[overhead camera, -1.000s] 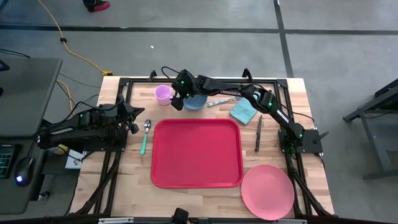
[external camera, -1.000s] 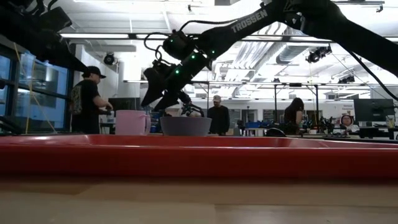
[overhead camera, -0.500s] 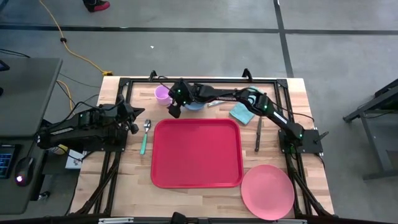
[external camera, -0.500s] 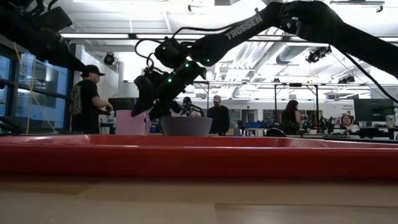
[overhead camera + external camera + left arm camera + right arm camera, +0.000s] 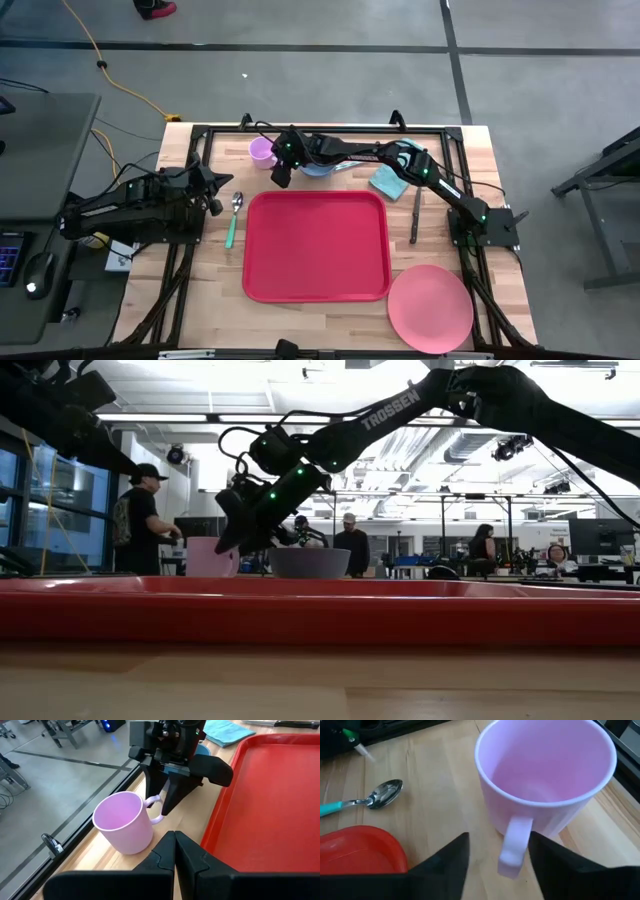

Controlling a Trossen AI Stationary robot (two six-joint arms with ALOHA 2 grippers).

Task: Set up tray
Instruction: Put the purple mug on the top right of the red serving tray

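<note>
A: Tray, where?
B: Lies flat mid-table, between the spoon and the knife, just beside the pink plate. Holds nothing.
A: Looks like?
B: Bright red, rectangular, with rounded corners, a raised rim and smooth plastic.
A: Handles how?
B: Probably light and stiff, but broad and slick; likely tips if pinched at one corner. Best gripped on the rim, midway along a long side, or simply left in place and loaded.
A: Tools?
B: Right gripper hangs at the lilac mug, with fingers spread either side of the handle, not visibly pinching. Left gripper waits near the spoon, with fingers pressed together, holding nothing.
</note>
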